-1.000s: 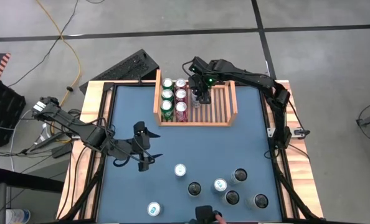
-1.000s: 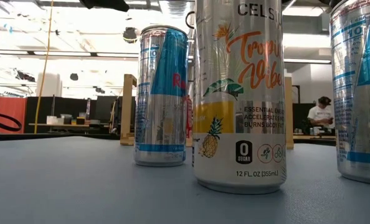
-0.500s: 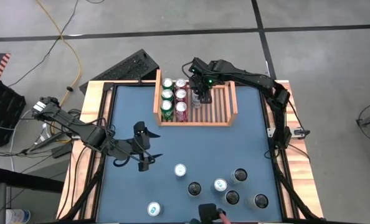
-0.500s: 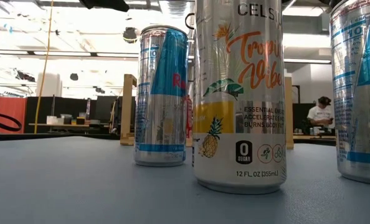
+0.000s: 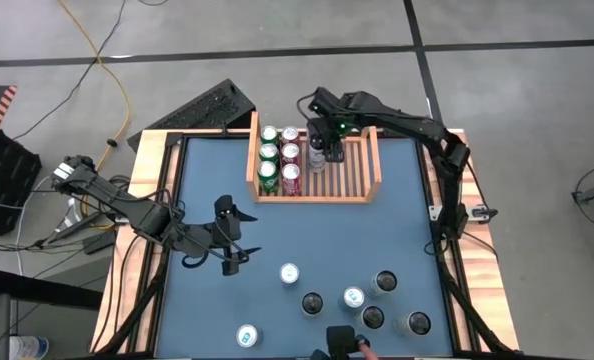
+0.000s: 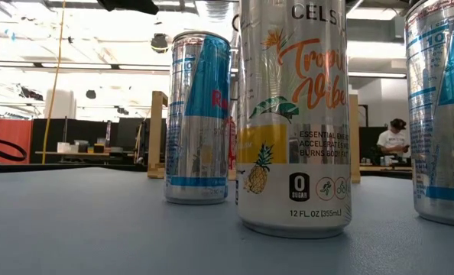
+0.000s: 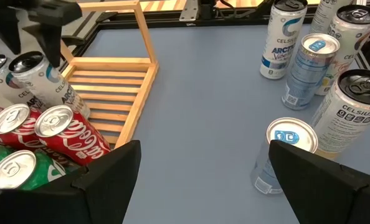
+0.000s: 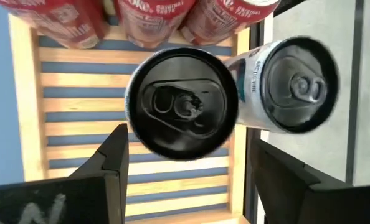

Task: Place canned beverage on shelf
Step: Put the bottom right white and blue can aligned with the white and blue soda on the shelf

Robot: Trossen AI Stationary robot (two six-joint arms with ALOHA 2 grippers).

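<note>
The light-wood shelf (image 5: 345,175) stands at the table's far middle. It holds a column of green cans (image 5: 268,170), a column of red cans (image 5: 290,176) and two white black-topped cans (image 5: 318,152) upright on the slats at its far end. My right gripper (image 5: 332,135) hovers open just above the nearer white can (image 8: 182,102), one finger to each side of its top; the other white can (image 8: 297,84) stands beside it. My left gripper (image 5: 239,247) waits open over the table's left middle.
Several loose cans (image 5: 353,297) stand near the table's front edge, and one (image 5: 247,336) stands at the front left. Three of them fill the low view (image 6: 294,114). A keyboard (image 5: 202,108) lies beyond the far left corner. A person's hand (image 5: 357,348) shows at the front edge.
My right gripper has drawn back toward the table's far edge and slightly up, baring the top of the white can, which stays upright in the shelf.
</note>
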